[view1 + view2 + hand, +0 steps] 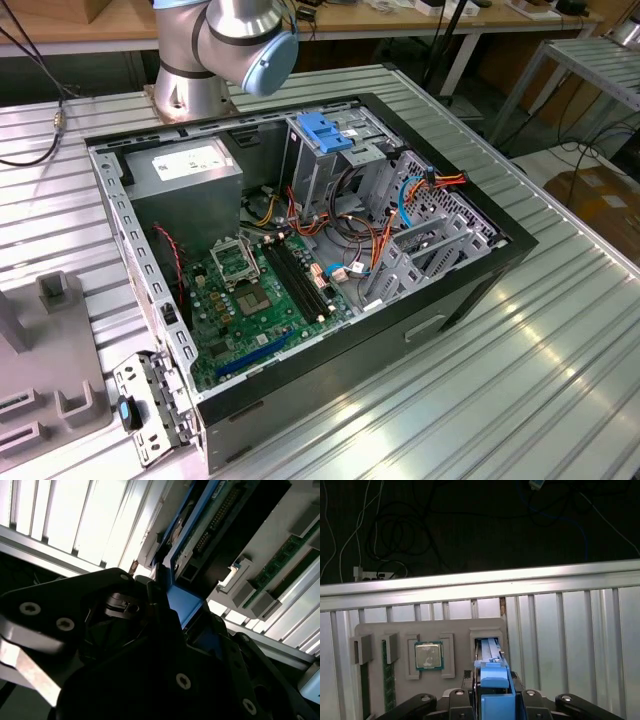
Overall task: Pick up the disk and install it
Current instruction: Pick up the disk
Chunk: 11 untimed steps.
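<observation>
**Disk [493,677] [186,601]: on edge in holder tray [455,630], gripper [494,706] astride**

Item: a grey drive framed by a bright blue carrier rail, seen in both wrist views. It is set on edge in a slot of the grey holder tray. The tray is laid on the ribbed metal worktop [560,630], close to the worktop's edge. The gripper is placed astride the near end of the blue rail, with its black body on either side. It is closed on the rail.

Also held in the tray: a processor chip [428,656], seated in the pocket just beside the disk's slot, and a green memory stick [388,690], lodged beyond the chip.

In the exterior view an open computer case [470,290] is laid at the centre of the worktop, with the arm [225,40] mounted at 11 o'clock. Listed inside the case:
- a grey power supply [185,175] at 10 o'clock
- a metal cage topped by a blue latch [325,132] at 12 o'clock
- a green motherboard [250,300] at 7 o'clock
- loose cables [370,245] at 3 o'clock
</observation>
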Tool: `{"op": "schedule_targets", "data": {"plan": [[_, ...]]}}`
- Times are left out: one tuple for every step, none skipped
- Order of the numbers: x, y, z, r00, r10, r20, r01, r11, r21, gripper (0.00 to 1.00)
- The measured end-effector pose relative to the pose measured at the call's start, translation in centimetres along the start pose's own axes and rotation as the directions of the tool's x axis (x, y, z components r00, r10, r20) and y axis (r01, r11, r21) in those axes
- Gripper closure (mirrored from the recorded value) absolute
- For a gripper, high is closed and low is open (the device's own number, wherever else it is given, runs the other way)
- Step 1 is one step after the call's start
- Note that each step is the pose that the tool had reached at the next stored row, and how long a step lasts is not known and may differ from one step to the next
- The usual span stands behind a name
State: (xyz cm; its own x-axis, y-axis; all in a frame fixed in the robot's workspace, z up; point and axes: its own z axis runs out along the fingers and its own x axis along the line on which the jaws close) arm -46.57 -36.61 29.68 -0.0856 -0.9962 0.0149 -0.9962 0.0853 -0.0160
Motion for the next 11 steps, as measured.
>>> {"op": "schedule_targets", "data": {"plan": [[0.00,0.00,0.00,1.0000,0.000,-0.0002,0.000,1.0000,0.0000,0.62],[0.00,0.00,0.00,1.0000,0.000,-0.0005,0.000,1.0000,0.0000,0.62],[0.00,0.00,0.00,1.0000,0.000,-0.0007,0.000,1.0000,0.0000,0.62],[0.00,0.00,0.00,1.0000,0.000,-0.0009,0.000,1.0000,0.0001,0.62],[0.00,0.00,0.00,1.0000,0.000,-0.0013,0.000,1.0000,0.0001,0.62],[0.00,0.00,0.00,1.0000,0.000,-0.0016,0.000,1.0000,0.0001,0.62],[0.00,0.00,0.00,1.0000,0.000,-0.0018,0.000,1.0000,0.0001,0.63],[0.00,0.00,0.00,1.0000,-0.002,-0.0018,0.002,1.0000,0.0001,0.63],[0.00,0.00,0.00,1.0000,-0.007,-0.0017,0.007,1.0000,0.0002,0.63],[0.00,0.00,0.00,0.9997,-0.023,-0.0014,0.023,0.9997,0.0006,0.63],[0.00,0.00,0.00,0.9996,-0.029,-0.0013,0.029,0.9996,0.0006,0.63]]}}
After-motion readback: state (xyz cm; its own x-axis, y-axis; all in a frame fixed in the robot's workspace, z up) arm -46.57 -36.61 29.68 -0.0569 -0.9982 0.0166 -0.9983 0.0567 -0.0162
